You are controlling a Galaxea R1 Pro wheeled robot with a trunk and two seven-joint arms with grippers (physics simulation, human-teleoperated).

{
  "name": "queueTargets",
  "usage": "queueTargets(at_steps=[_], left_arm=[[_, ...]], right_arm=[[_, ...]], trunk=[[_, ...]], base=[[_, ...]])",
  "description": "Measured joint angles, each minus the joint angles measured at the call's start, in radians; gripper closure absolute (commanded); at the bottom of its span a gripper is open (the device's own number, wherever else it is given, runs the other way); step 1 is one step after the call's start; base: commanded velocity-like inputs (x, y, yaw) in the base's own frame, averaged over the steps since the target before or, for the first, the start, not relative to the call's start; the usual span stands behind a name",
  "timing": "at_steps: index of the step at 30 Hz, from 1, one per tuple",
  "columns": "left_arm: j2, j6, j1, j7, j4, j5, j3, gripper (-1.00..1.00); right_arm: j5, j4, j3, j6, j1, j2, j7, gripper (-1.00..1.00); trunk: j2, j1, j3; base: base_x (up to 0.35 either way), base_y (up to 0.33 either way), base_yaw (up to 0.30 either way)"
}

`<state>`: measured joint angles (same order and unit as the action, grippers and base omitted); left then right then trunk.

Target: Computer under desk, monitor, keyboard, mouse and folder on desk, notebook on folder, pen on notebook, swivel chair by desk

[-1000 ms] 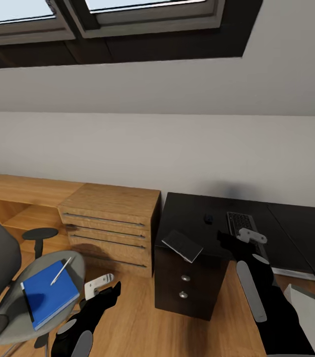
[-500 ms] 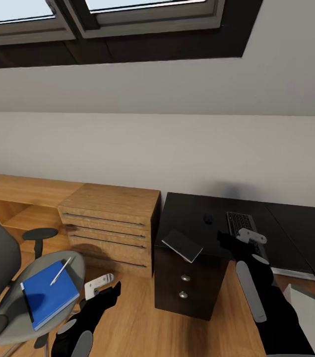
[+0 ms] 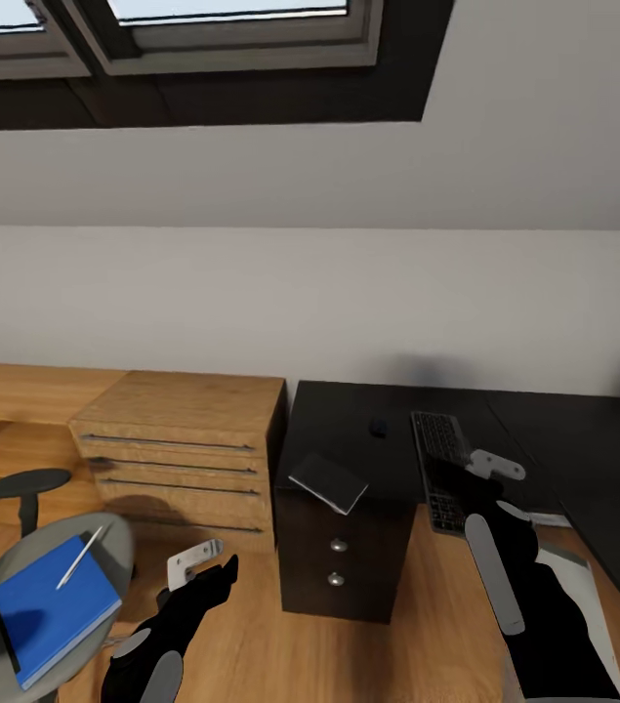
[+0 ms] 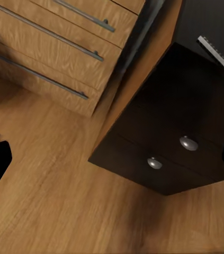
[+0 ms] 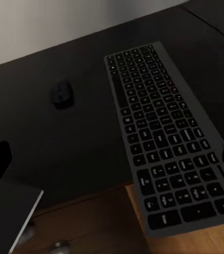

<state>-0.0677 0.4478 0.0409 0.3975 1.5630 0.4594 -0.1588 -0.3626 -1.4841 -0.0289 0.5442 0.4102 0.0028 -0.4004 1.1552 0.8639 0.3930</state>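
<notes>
The blue folder [image 3: 51,610] lies on the grey swivel chair's seat [image 3: 114,542] at lower left, with the pen [image 3: 79,558] on top of it. On the black desk [image 3: 339,430] the dark notebook [image 3: 328,482] overhangs the front corner. The mouse [image 3: 379,427] sits further back. The keyboard [image 3: 441,469] juts past the desk's front edge, as the right wrist view confirms: keyboard [image 5: 164,148], mouse [image 5: 62,94], notebook [image 5: 14,211]. My left gripper [image 3: 197,564] hangs open above the floor, right of the chair. My right gripper [image 3: 493,467] is open over the keyboard's near end.
A light wooden drawer unit [image 3: 183,439] stands left of the desk, against the wall. The desk's drawers carry round silver knobs [image 4: 188,143]. A round black armrest [image 3: 28,482] rises by the chair. A light grey box [image 3: 583,586] sits on the floor behind my right arm.
The camera has turned right, so the chair, drawer unit and desk all sit further left in the picture. Both arms hold the same pose; nothing was grasped or released.
</notes>
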Motion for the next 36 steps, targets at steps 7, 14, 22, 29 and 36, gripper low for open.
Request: queueTargets(at_steps=[7, 14, 22, 29, 36], left_arm=[[0.000, -0.001, 0.000, 0.001, -0.001, 0.000, 0.000, -1.00], [0.000, -0.001, 0.000, 0.000, -0.013, -0.001, -0.001, -1.00], [0.000, 0.001, 0.001, 0.000, -0.018, 0.002, 0.000, -1.00], [0.000, 0.001, 0.000, 0.000, -0.018, 0.002, 0.000, -1.00], [0.000, 0.001, 0.000, 0.000, -0.018, 0.002, 0.000, -1.00]], right_arm=[[0.000, 0.000, 0.000, 0.000, 0.000, 0.000, 0.000, -1.00], [0.000, 0.000, 0.000, 0.000, 0.000, 0.000, 0.000, -1.00], [0.000, 0.001, 0.000, -0.002, 0.000, 0.000, 0.000, -1.00], [0.000, 0.001, 0.000, -0.002, 0.000, 0.000, 0.000, -1.00], [0.001, 0.002, 0.000, -0.002, 0.000, 0.000, 0.000, -1.00]], trunk=[[0.000, 0.000, -0.005], [0.000, 0.000, -0.010], [0.000, 0.000, -0.015], [0.000, 0.000, -0.020], [0.000, 0.000, -0.025]], base=[[0.000, -0.078, -0.268], [0.000, -0.294, -0.269], [0.000, -0.075, -0.269], [0.000, -0.004, -0.269], [0.000, 0.000, -0.268]])
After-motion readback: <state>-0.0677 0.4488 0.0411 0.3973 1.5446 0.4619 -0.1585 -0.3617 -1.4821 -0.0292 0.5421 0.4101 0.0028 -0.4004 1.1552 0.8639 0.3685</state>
